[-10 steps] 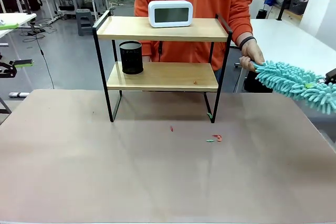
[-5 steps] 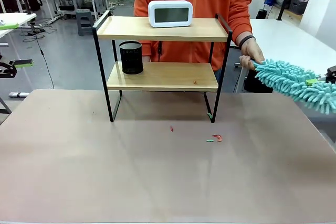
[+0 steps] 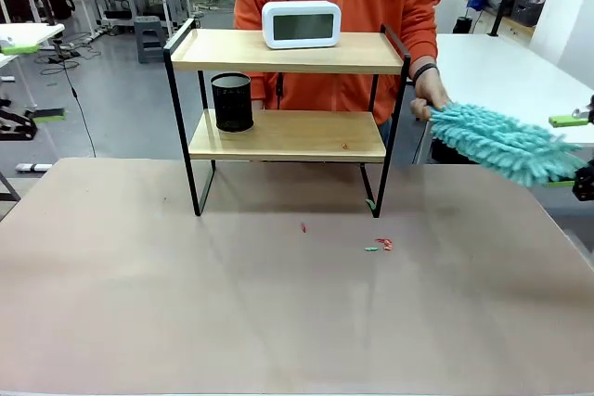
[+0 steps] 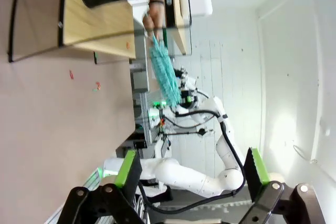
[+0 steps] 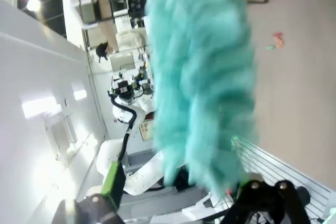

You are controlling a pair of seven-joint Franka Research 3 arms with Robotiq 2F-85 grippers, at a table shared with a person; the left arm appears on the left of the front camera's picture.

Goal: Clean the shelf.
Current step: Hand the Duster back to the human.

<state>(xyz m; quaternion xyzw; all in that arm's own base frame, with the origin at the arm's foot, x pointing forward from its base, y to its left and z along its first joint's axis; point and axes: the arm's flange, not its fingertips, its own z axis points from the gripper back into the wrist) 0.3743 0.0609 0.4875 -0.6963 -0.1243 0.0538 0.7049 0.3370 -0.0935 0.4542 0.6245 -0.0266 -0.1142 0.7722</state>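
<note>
A bare stretch of brown bench (image 3: 278, 322) fills the foreground, with a few small red and green scraps (image 3: 379, 246) lying just in front of the shelf (image 3: 288, 118). The shelf stands upright toward the far side of the bench, its two light wooden boards set in a thin black frame; a black mesh cup (image 3: 232, 101) sits at the left end of the lower board and a white digital clock (image 3: 301, 24) rests on the top board. At the right edge, the right tool (image 3: 583, 150) has its green-padded fingers spread on either side of the near end of a teal fluffy duster (image 3: 501, 143), just opened from it. A person's hand (image 3: 429, 99) grips the duster's far end, beside the shelf's right posts. The left tool (image 4: 189, 169) hangs with its fingers wide apart, holding nothing.
</note>
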